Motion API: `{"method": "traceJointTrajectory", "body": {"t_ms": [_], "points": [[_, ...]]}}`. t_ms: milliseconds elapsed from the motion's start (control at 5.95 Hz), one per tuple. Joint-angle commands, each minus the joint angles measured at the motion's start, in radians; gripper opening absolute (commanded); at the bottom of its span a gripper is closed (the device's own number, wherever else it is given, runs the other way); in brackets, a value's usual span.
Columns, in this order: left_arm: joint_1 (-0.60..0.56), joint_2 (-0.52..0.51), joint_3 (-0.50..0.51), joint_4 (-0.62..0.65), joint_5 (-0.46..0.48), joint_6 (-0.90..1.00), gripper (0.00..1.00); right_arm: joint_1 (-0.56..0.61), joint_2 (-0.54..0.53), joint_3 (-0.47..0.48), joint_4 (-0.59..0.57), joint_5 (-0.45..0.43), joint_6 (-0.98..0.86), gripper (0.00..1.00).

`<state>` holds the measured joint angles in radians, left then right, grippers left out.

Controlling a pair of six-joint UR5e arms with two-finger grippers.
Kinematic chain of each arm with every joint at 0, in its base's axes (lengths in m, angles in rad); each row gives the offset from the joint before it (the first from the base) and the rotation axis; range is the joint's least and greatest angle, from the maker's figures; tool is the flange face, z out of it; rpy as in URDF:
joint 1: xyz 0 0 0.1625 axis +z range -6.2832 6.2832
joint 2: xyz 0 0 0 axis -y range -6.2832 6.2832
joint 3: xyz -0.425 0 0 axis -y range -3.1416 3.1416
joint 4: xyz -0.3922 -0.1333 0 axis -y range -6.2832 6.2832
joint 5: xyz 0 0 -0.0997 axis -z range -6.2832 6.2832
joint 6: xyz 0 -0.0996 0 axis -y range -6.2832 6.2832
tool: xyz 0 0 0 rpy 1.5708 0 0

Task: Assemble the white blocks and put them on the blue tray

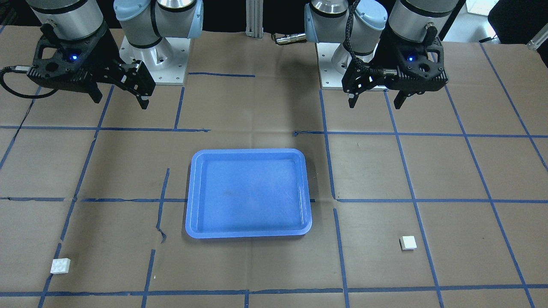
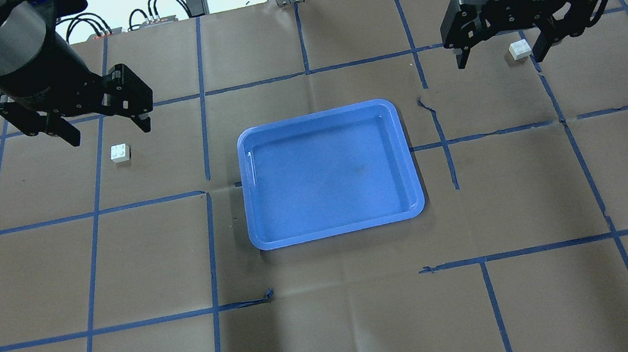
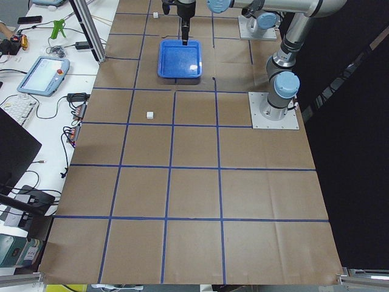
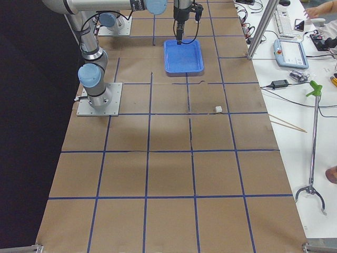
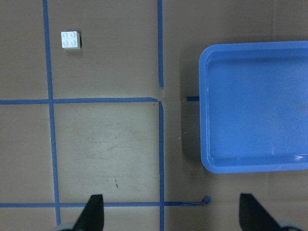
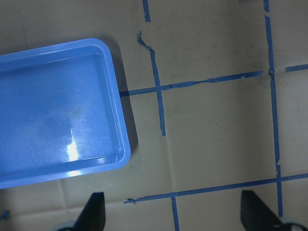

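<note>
The blue tray [image 1: 248, 151] lies empty at the table's middle; its rim also shows in the overhead [image 2: 316, 112] and in both wrist views [image 5: 202, 120] [image 6: 126, 139]. One white block [image 2: 120, 152] lies left of the tray, studs up [image 5: 71, 40] [image 1: 408, 242]. My left gripper [image 2: 110, 133] [image 1: 374, 104] hangs open and empty high above the table, short of it. A second white block [image 2: 519, 49] [image 1: 60, 265] lies on the right. My right gripper [image 2: 500, 59] [image 1: 121, 102] is open and empty, high above the table. The right wrist view shows no block.
Brown paper with a blue tape grid covers the table. The two arm bases [image 1: 154, 64] [image 1: 338, 72] stand on plates at the robot's edge. A side bench with a teach pendant [image 3: 42, 73] and cables runs along the far edge.
</note>
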<state>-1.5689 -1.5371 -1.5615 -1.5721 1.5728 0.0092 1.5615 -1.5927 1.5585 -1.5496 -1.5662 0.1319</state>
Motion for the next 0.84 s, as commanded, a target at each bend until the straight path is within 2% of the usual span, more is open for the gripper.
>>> {"method": "traceJointTrajectory", "body": {"t_ms": [0,504,672], "points": [[0.004,0.006,0.0,0.0,0.003,0.003,0.99,-0.001,0.0,0.0,0.0,0.0,0.0,1.0],[0.054,0.002,-0.02,0.015,-0.002,0.034,0.99,-0.004,0.002,-0.002,-0.004,0.002,-0.043,1.0],[0.119,-0.011,-0.046,0.039,-0.002,0.149,0.99,-0.006,-0.003,-0.003,-0.007,0.005,-0.139,1.0]]}}
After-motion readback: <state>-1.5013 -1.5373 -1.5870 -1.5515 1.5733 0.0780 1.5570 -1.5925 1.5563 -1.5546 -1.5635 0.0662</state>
